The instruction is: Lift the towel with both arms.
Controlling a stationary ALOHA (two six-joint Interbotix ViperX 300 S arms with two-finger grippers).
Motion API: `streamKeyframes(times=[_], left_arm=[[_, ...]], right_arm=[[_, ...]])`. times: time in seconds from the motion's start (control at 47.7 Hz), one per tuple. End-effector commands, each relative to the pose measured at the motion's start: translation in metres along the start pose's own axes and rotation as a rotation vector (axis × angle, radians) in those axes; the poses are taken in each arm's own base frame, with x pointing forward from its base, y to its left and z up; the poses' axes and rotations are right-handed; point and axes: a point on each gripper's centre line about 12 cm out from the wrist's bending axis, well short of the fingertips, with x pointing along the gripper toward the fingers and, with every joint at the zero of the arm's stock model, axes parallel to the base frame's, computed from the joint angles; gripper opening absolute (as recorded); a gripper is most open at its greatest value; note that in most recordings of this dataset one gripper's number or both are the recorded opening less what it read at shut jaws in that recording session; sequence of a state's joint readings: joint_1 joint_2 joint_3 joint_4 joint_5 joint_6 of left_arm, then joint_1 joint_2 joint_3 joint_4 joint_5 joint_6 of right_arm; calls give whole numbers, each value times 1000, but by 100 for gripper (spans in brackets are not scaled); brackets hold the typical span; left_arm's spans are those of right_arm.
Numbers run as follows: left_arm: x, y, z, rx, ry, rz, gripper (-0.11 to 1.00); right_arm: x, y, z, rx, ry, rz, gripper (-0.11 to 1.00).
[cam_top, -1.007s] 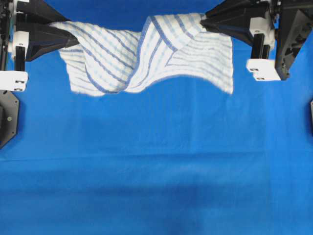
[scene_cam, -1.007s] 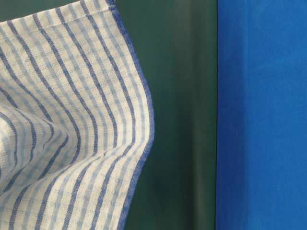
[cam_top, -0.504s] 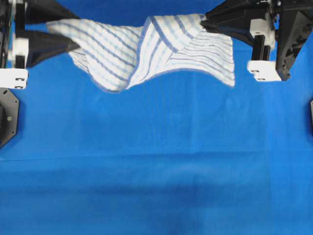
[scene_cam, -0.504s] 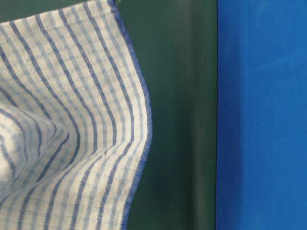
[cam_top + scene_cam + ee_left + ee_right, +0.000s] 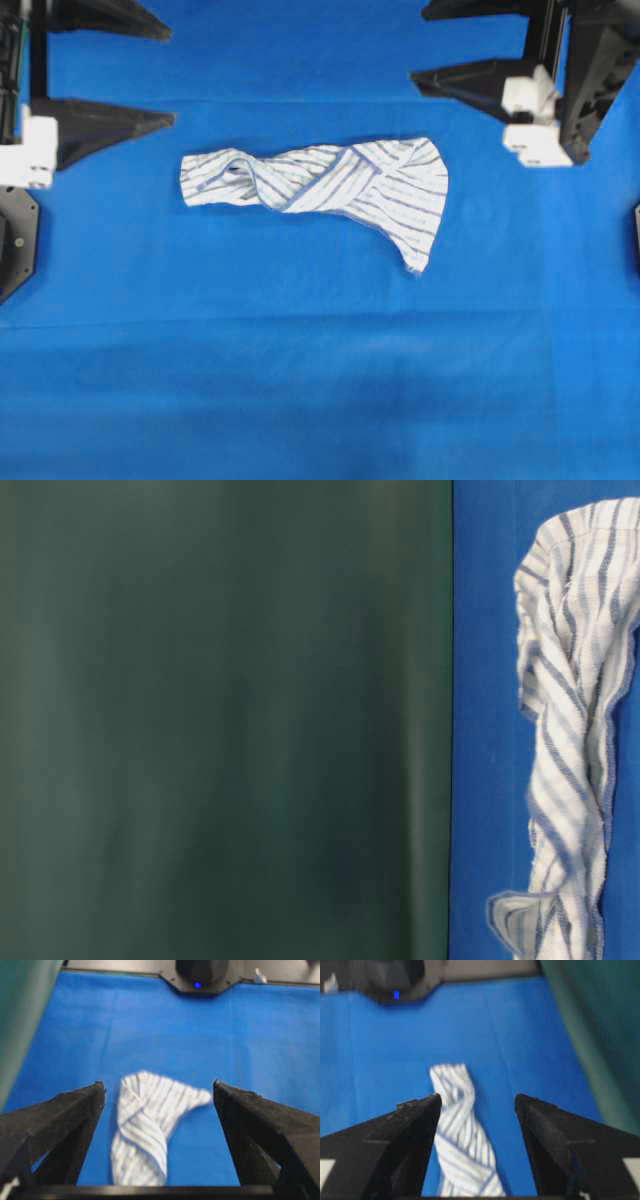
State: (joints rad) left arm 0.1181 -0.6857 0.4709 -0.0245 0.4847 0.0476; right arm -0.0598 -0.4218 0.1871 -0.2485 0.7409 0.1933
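Observation:
The towel (image 5: 320,185), white with blue and grey stripes, lies twisted and crumpled on the blue table, free of both grippers. Its wider end points right. It also shows in the table-level view (image 5: 570,730), the left wrist view (image 5: 150,1125) and the right wrist view (image 5: 457,1125). My left gripper (image 5: 172,77) is open and empty, up and to the left of the towel; in its wrist view (image 5: 158,1083) the towel lies below between the spread fingers. My right gripper (image 5: 417,46) is open and empty, above the towel's right end, and its wrist view (image 5: 477,1095) shows the same.
A dark green backdrop (image 5: 220,720) bounds the table's far side. The opposite arm bases show in the wrist views (image 5: 200,972) (image 5: 395,980). A black mount plate (image 5: 15,240) sits at the left edge.
Both grippers have opened and let go of the towel. It has dropped from being stretched in the air between them onto the table, where it lies twisted.

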Motion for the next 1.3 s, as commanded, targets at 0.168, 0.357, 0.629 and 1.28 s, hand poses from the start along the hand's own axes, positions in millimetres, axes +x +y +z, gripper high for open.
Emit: streamKeyframes(times=[0.168,0.357,0.629,1.28], left_arm=[[27,-11,-55,5,91,-36,92],[48,-12,-110,-1,159,-33,92],[68,-13,-178,-1,221,-30,92],[124,-13,-286,-4,368,-14,92]], right_arm=[[25,7,-52,31,106,10,64],[56,15,-107,93,163,32,64],[96,29,-170,169,247,61,64],[178,49,-261,207,436,78,64]])
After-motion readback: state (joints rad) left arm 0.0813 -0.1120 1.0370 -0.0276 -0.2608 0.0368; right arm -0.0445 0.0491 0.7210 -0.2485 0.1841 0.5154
